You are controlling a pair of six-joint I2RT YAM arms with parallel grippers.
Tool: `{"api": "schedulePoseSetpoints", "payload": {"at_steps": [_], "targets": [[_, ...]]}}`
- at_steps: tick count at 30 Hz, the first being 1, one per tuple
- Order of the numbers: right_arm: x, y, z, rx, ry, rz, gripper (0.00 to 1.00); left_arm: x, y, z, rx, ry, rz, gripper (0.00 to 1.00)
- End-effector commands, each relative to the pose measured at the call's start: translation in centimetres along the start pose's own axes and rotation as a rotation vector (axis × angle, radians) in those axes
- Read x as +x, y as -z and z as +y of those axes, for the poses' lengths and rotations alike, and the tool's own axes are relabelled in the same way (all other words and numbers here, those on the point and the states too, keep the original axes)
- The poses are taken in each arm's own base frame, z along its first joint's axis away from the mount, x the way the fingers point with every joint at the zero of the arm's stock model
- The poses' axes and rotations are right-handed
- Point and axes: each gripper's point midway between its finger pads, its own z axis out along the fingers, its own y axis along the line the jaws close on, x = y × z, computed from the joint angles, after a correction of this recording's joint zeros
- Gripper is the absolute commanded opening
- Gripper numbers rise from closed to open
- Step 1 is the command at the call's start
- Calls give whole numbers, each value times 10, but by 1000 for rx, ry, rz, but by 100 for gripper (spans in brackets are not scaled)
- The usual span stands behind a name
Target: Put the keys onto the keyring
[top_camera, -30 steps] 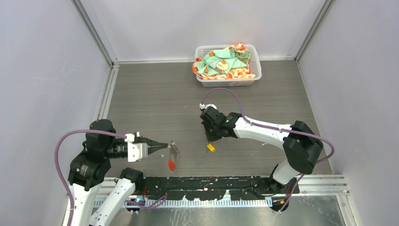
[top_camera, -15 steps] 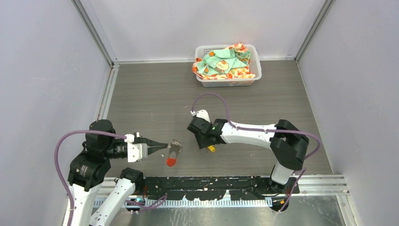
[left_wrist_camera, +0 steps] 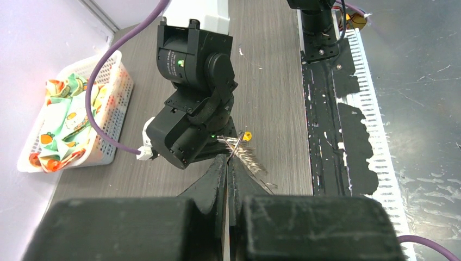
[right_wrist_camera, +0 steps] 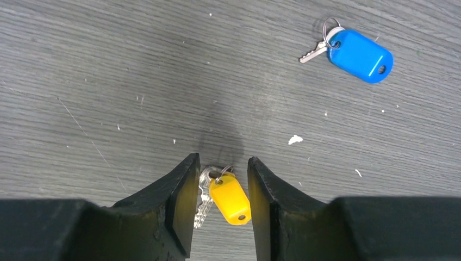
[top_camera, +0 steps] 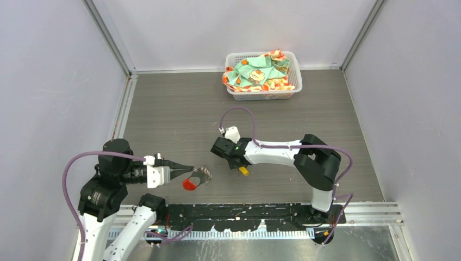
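Lowered, nearer the keyring (top_camera: 202, 175), since a second ago: right pincer (right_wrist_camera: 222, 160), spread, straddling yellow-tagged key (right_wrist_camera: 229, 198) on bench (right_wrist_camera: 108, 81). Blue-tagged key (right_wrist_camera: 359, 54) well apart, lying flat. Left pincer (top_camera: 191, 169) pressed together, pinching keyring, red tag (top_camera: 188, 185) dangling.

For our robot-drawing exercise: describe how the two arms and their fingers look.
Both the left arm and right arm have white links and bulky black joints. A purple cable loops along each. The fingers are black, wedge-shaped, tapering to tips. A small green light glows on the right wrist.
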Motion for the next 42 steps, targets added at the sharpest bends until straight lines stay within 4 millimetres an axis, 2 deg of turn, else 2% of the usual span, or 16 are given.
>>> {"api": "schedulePoseSetpoints", "payload": {"at_steps": [1,5,22,26,36,39,42], "targets": [[-20,3,4,13,-52,-63,42,-10,3,2,-17,-40,-14,0],[-14,0,2,13,-60,-54,37,-9,4,2,-18,-48,-13,0],[3,-11,-4,17,-95,-10,32,-12,4,3,-20,-56,-14,0],[3,-12,-4,17,-98,-9,27,-13,5,3,-27,-64,-13,0],[-1,-5,-8,7,-117,-33,1,-14,6,2,-25,-64,-17,0],[-5,2,-8,-14,-107,-49,1,-15,6,2,-25,-61,-18,0],[-14,16,-10,-59,-90,-83,1,-14,6,1,-26,-53,-17,0]]}}
